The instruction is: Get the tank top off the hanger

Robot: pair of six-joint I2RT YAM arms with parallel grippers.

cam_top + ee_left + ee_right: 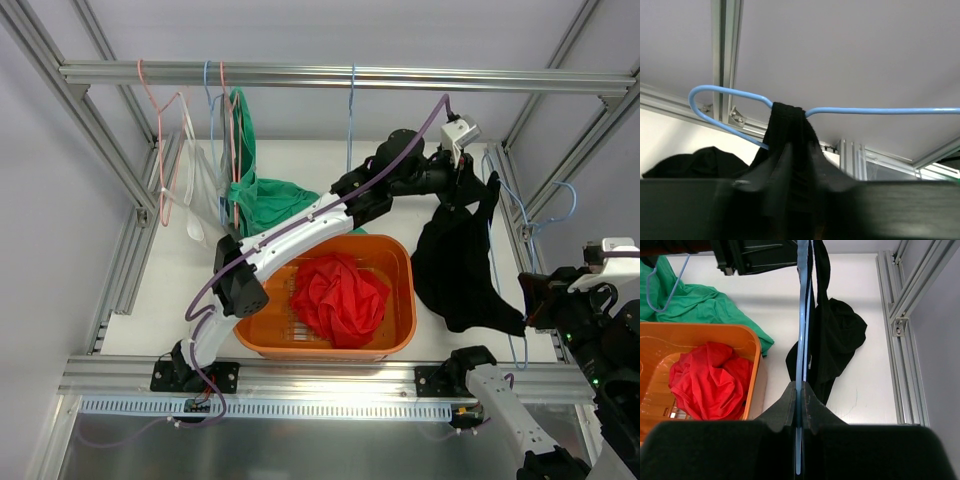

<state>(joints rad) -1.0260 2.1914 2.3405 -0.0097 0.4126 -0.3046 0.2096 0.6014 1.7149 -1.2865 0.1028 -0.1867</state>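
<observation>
The black tank top hangs off a light-blue wire hanger to the right of the basket. My left gripper is up at the garment's top. In the left wrist view its fingers are closed on the black strap, which loops over the hanger's wire. My right gripper is shut on the hanger's wire lower down. In the right wrist view the tank top droops beyond it, and the wire is pinched between the right gripper's jaws.
An orange basket holds a red garment at the table's middle. A green garment lies behind it. Pink and blue hangers hang on the top rail. Frame posts stand on both sides.
</observation>
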